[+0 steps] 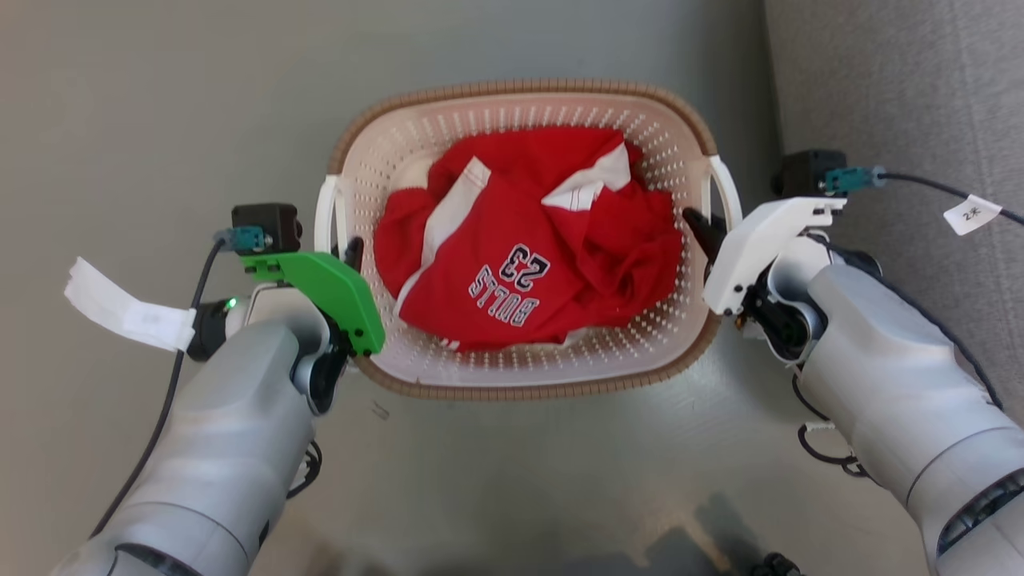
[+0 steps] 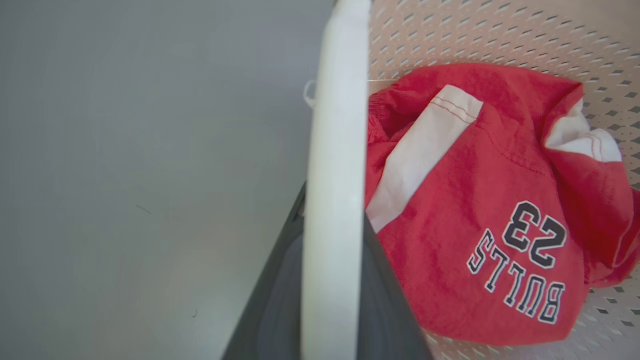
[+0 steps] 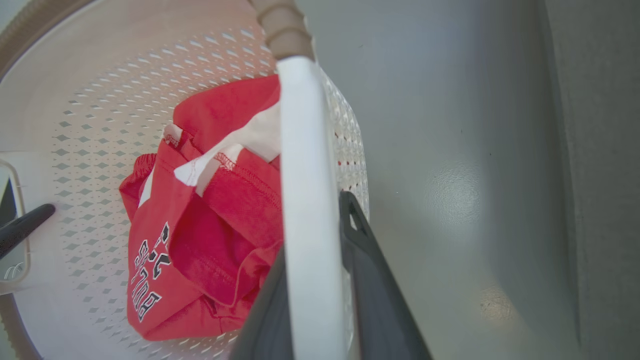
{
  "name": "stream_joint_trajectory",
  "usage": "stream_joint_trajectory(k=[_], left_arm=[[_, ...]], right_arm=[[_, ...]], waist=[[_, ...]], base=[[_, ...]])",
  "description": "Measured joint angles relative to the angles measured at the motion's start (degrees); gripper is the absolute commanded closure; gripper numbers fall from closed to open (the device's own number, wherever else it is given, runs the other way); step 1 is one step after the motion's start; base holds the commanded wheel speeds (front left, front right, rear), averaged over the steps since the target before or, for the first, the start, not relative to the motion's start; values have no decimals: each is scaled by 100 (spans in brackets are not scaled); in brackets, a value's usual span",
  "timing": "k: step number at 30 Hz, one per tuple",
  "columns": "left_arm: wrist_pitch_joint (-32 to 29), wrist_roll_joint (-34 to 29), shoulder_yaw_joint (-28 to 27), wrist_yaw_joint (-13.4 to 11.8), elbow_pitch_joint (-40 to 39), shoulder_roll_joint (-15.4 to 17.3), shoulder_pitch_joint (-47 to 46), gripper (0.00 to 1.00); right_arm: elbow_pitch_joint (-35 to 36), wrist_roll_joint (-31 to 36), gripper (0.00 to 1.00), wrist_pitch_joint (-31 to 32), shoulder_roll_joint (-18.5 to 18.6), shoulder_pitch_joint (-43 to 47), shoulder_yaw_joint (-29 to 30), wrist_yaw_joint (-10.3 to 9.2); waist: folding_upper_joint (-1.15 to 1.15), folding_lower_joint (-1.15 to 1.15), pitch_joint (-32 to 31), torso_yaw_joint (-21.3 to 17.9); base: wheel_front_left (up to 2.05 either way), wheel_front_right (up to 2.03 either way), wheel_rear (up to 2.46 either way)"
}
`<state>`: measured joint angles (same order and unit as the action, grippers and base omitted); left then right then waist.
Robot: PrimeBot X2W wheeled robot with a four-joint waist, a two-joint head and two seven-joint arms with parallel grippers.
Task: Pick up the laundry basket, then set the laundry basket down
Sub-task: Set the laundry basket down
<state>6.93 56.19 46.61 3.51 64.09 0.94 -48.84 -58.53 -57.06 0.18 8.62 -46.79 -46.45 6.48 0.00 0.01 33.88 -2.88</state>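
Note:
The laundry basket [image 1: 524,90], cream with perforated walls and a brown woven-look rim, stands between my two arms on the grey floor; whether it touches the floor I cannot tell. A crumpled red "BULLS 23" jersey [image 1: 512,248] lies inside it. My left gripper [image 1: 342,250] is shut on the basket's white left handle [image 2: 334,150], one dark finger [image 2: 385,300] inside the wall and one outside. My right gripper [image 1: 708,232] is shut on the white right handle [image 3: 305,165] in the same way, with dark fingers [image 3: 365,270] on both sides.
A grey upholstered surface [image 1: 904,96] runs along the right, close to my right arm. White paper tags [image 1: 120,312] hang from the wrist cables. Bare grey floor [image 1: 160,104] surrounds the basket on the left, far and near sides.

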Motion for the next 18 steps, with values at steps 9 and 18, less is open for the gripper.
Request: stream_joint_trajectory(k=[9, 18], left_arm=[[266, -5, -15, -7, -16, 0, -377, 100], [410, -8, -11, -9, -24, -4, -645, 100]], right_arm=[[85, -16, 100, -241, 78, -346, 20, 1], [130, -16, 100, -427, 158, -586, -24, 3]], waist=[[0, 0, 626, 50], [0, 0, 1163, 124]], base=[[0, 0, 0], [0, 0, 0]])
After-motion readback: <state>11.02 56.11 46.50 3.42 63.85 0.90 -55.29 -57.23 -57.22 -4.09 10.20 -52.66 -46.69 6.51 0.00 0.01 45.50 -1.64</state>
